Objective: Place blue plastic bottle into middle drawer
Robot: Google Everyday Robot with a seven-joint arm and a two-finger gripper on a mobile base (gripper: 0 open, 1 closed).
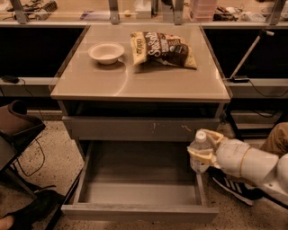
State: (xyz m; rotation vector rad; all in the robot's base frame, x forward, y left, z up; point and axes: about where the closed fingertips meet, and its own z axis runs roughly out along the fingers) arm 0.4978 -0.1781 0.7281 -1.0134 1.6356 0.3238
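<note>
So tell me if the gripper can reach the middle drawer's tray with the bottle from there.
Probably yes: the gripper, shut on the blue plastic bottle, hangs at the right wall of the pulled-out middle drawer, and nothing covers the tray.

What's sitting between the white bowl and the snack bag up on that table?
Nothing: in the camera view only bare tabletop separates bowl and snack bag. The claw is lower right, gripping the blue plastic bottle.

Likely a lab or office: grey drawer desk (135, 85), cable (37, 150) on speckled floor (54, 134), cluttered bench (72, 11) behind. The gripper (204, 146) clasps the blue plastic bottle (197, 165) right of the open middle drawer (139, 212).
</note>
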